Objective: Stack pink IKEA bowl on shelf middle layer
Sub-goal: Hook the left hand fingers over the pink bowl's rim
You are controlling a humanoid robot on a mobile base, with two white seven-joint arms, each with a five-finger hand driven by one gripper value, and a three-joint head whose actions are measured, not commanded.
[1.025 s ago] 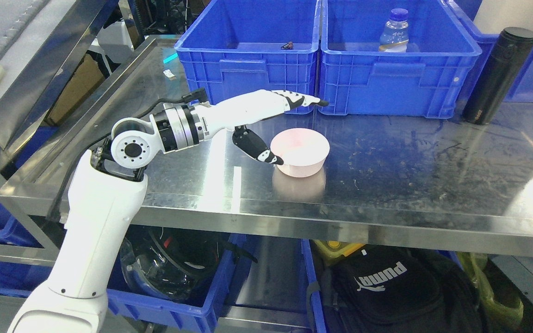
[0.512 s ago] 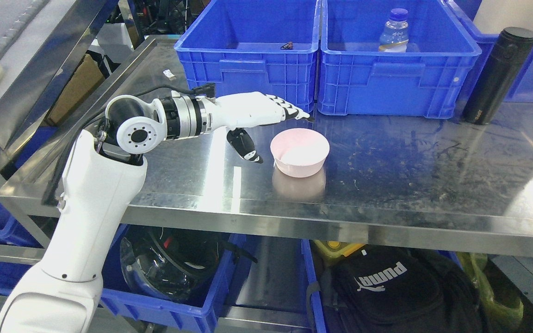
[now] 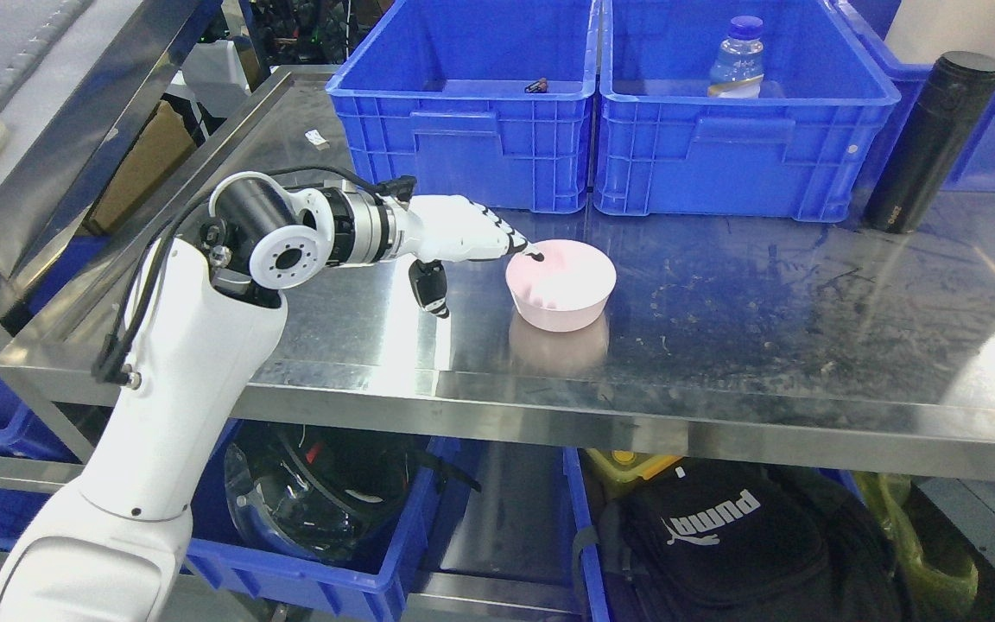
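The round pink plastic bowl sits upright on the scuffed stainless-steel shelf, a little in front of the gap between the two blue plastic crates at the back. The white left hand reaches in from the left at the end of its white arm. Its black-tipped fingers lie stretched out close together, the tips at the bowl's left rim, apparently touching it; the thumb hangs downward over the steel, well clear of the bowl's wall. The fingers are extended and clasp nothing. In the right-hand crate stands a clear plastic bottle with a blue cap. A tall black cylindrical flask stands on the shelf to the right of the crates. Beneath the shelf lies a black bag with white lettering.
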